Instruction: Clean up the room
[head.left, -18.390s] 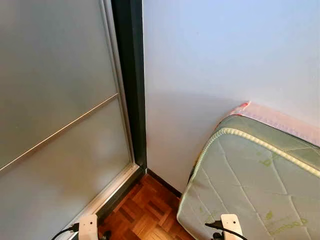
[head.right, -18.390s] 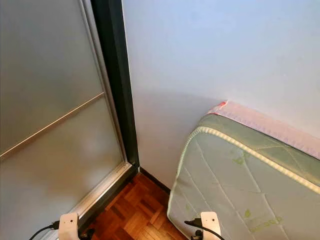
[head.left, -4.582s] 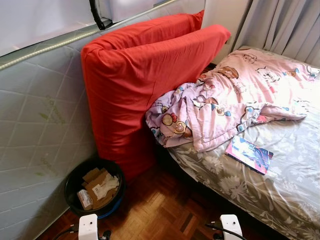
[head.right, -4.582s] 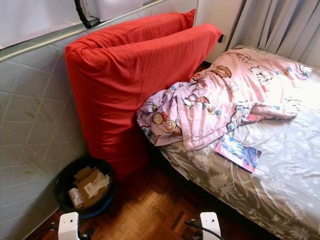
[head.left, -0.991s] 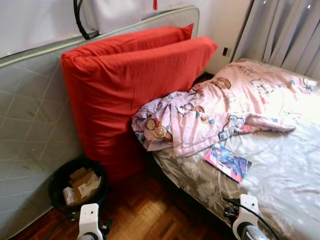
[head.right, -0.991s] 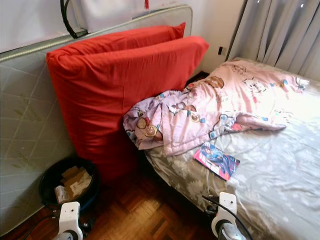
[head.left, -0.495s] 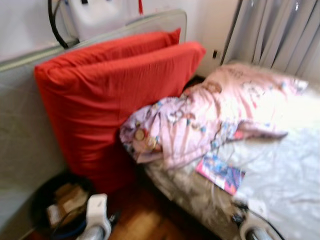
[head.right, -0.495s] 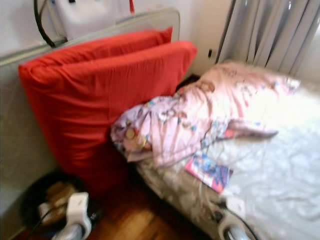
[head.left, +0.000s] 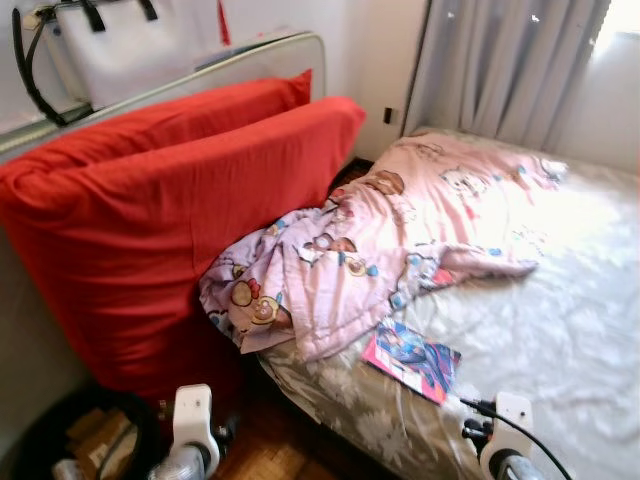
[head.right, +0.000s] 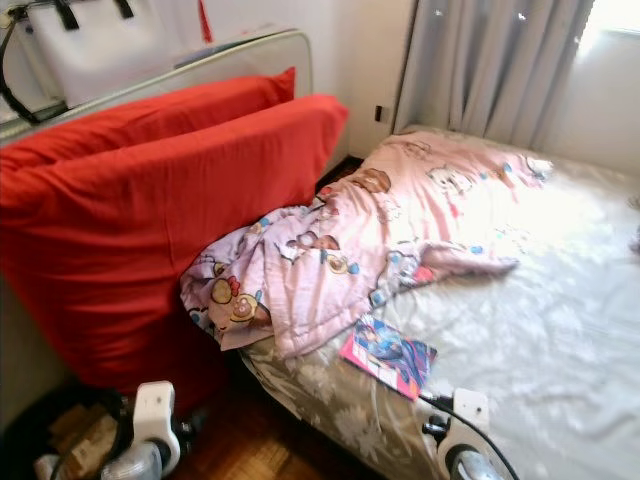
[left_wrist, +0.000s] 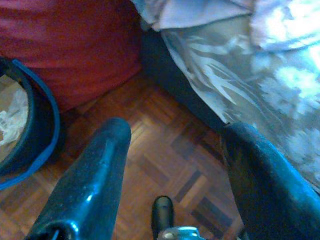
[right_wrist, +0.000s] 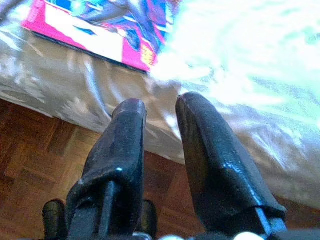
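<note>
Each arm ended in a white, rounded wrist block with a thin black cable looping off it. The left end effector (left_wrist: 172, 145) and the right end effector (right_wrist: 160, 117) each had two long, glossy black fingers with rounded tips.

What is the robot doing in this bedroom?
It stands at the bed's edge, holding nothing. Its right gripper, fingers nearly together, points at the pink comic book lying on the grey flowered sheet beside the crumpled pink cartoon blanket. The left gripper hangs open over the wooden parquet floor, near the round black bin.
</note>
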